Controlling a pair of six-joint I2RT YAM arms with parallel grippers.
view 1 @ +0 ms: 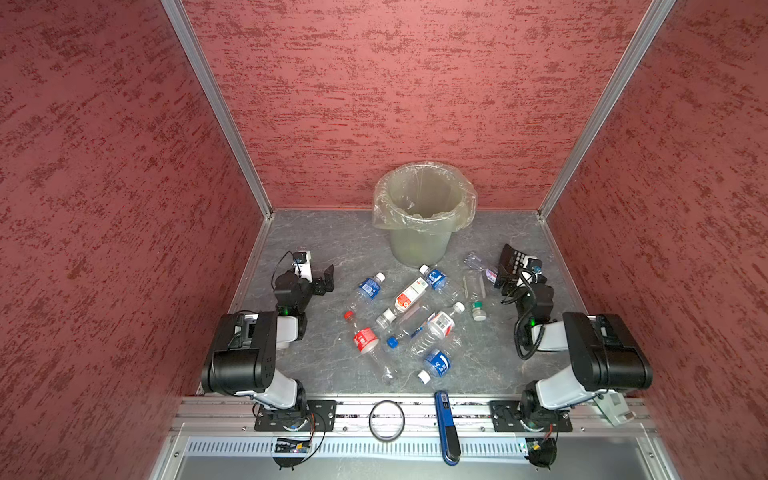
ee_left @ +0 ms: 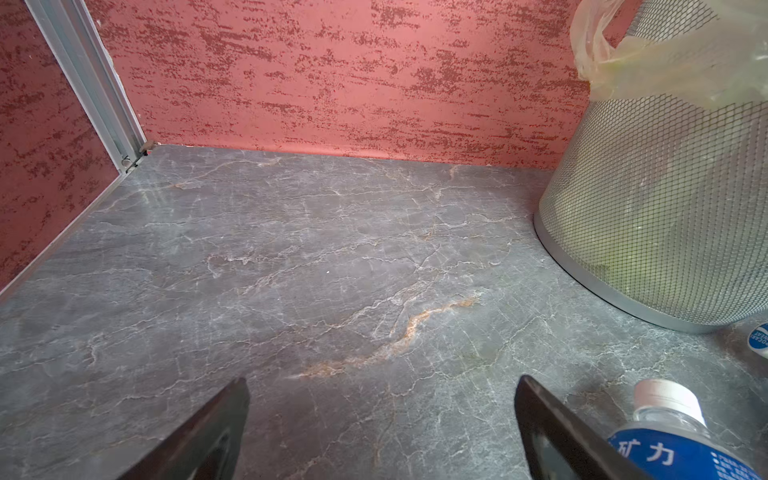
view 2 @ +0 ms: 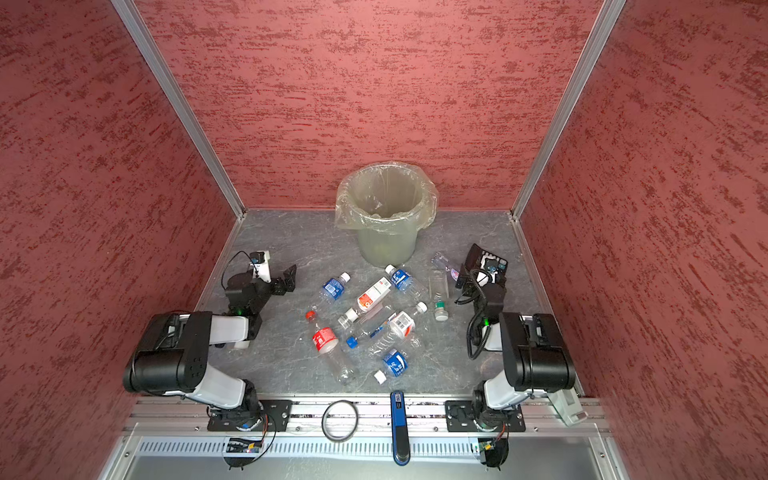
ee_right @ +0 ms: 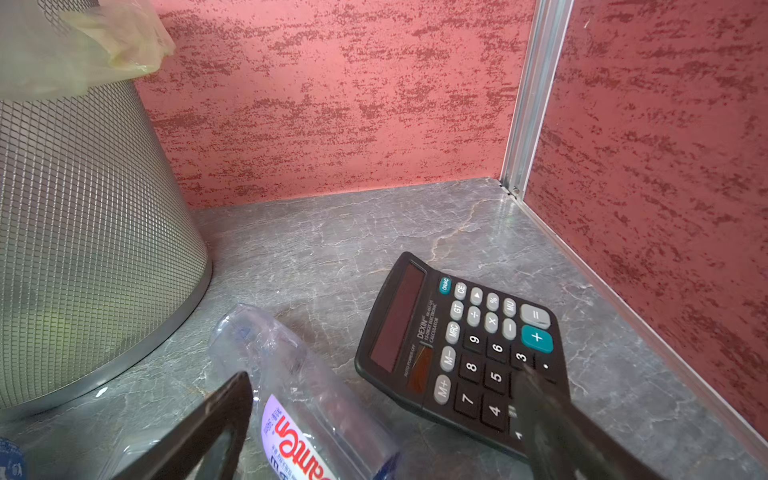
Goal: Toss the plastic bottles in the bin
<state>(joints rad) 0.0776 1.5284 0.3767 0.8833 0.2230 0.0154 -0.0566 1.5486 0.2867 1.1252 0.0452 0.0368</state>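
Grey marbled stone is seen on the worktop (view 1: 316, 365), which is enclosed by red textured walls. The bin (view 1: 419, 249), a round mesh-sided container lined with a clear bag folded over its rim, is stood upright at the back, in the middle. The plastic bottles (view 1: 409, 324) are scattered on their sides in front of it, and none is held. A blue-labelled bottle (view 1: 370, 287) with a white cap is found nearest the left hand (ee_left: 382, 395), whose jaws are spread wide over bare worktop with nothing between them. In the left wrist view that bottle's neck is seen just beside one finger. The right hand (ee_right: 386, 390) is likewise held wide open, low over the worktop. A clear bottle (ee_right: 291, 374) with a red-lettered label is laid below its fingers; whether it is touched cannot be told. A black calculator (ee_right: 457, 345) is placed just beside that bottle, with one finger seen over its keys. A green-capped bottle (view 1: 474, 289) is laid near the right arm.
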